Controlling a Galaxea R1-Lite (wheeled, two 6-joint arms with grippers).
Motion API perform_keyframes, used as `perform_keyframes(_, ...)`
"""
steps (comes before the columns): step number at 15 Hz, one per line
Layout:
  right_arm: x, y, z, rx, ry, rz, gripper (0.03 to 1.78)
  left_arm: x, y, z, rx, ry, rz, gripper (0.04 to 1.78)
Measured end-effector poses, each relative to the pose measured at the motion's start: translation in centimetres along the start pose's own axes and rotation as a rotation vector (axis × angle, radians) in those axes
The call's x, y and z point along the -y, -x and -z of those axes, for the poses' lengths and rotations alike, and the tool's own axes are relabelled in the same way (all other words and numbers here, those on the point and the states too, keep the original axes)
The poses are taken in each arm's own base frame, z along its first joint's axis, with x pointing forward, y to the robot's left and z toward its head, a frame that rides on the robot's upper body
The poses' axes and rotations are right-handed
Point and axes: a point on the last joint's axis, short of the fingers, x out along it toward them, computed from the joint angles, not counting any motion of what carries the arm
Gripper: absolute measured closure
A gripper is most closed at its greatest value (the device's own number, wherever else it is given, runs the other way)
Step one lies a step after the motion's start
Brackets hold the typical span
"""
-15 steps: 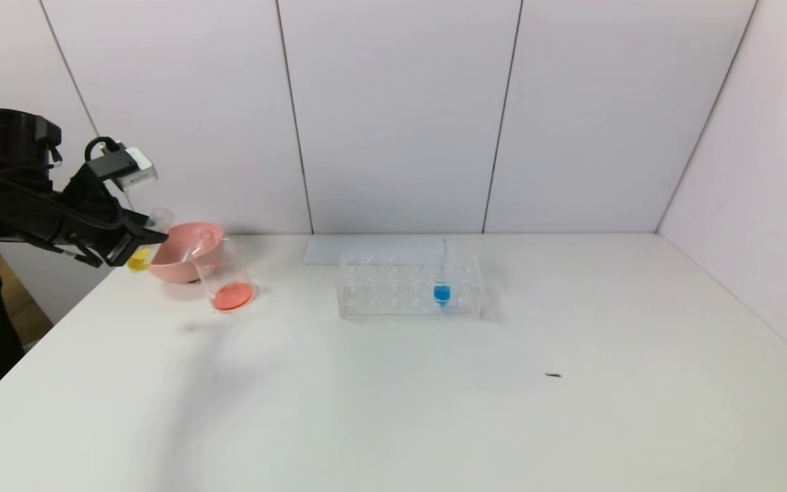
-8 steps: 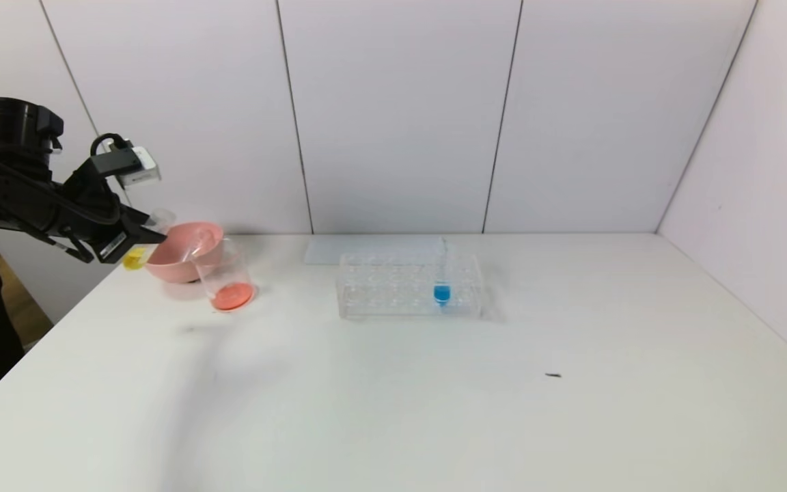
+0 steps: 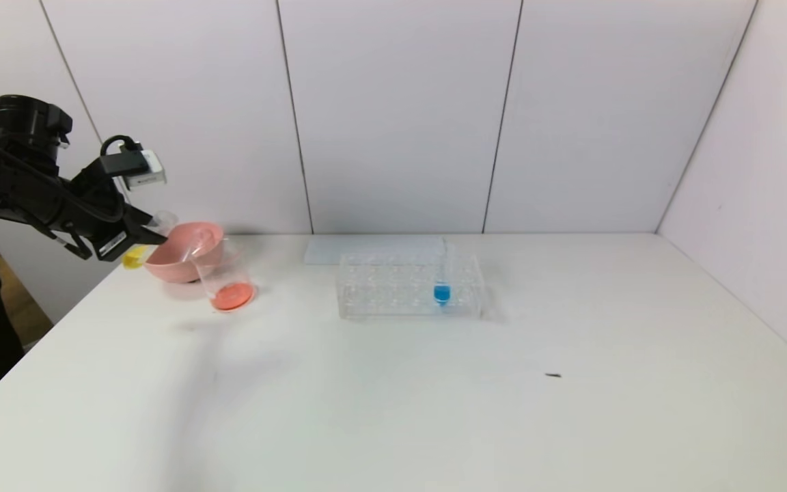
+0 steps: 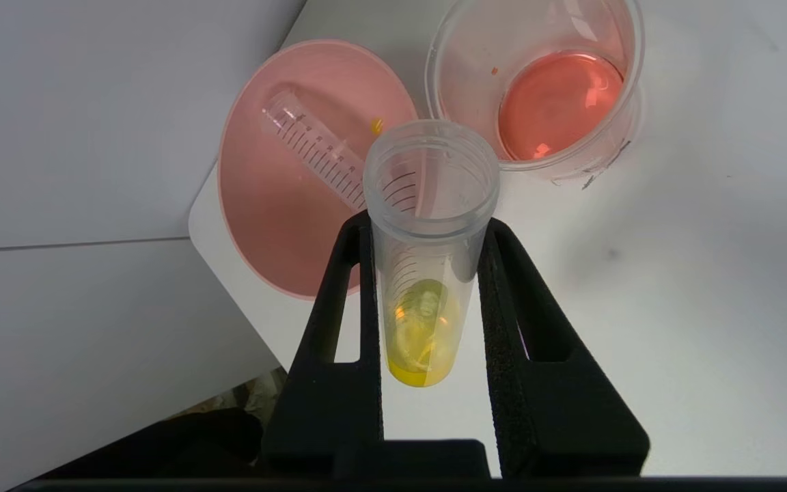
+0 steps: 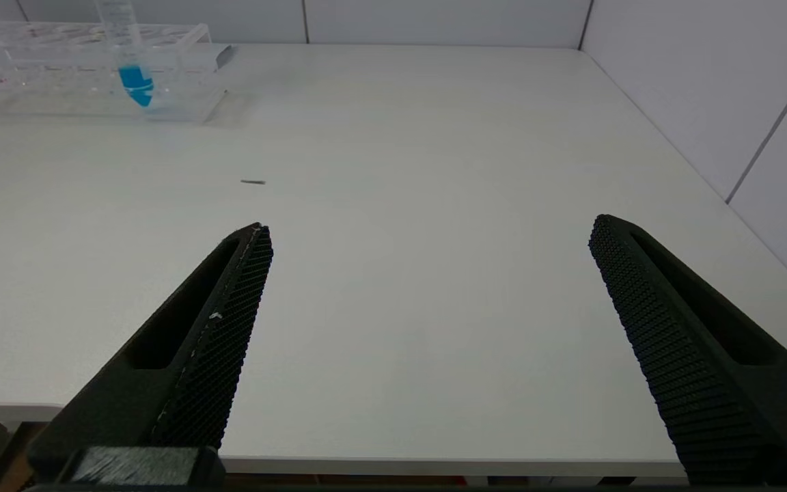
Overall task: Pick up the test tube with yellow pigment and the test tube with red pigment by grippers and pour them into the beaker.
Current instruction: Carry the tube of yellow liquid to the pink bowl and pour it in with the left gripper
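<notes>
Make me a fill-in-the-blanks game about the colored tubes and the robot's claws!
1. The left gripper is shut on the tube with ____ liquid.
2. The liquid in the beaker is ____.
3. An empty tube lies inside the pink ____.
4. The tube in the clear rack holds ____ liquid.

Missing words: yellow; red; bowl; blue

In head view the left gripper [image 3: 135,240] covers most of the yellow tube [image 3: 135,257]; only its yellow tip and rim show beside the pink bowl [image 3: 178,263]. Empty tube in the bowl [image 4: 311,154]: lower end hidden behind the yellow tube. Right gripper [image 5: 427,294]: base cut off by frame edge. Dark speck [image 5: 253,182] near the rack [image 5: 86,82]: too small to ID.
</notes>
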Motion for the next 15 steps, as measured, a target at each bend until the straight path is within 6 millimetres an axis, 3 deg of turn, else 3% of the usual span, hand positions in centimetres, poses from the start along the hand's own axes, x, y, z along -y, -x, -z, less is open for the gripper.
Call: perform_keyframes(15, 0.0, 0.0, 0.0, 0.0, 0.0, 0.0, 0.11, -1.2, -0.8, -0.3, -0.089, -0.118, 0.076, 1.37)
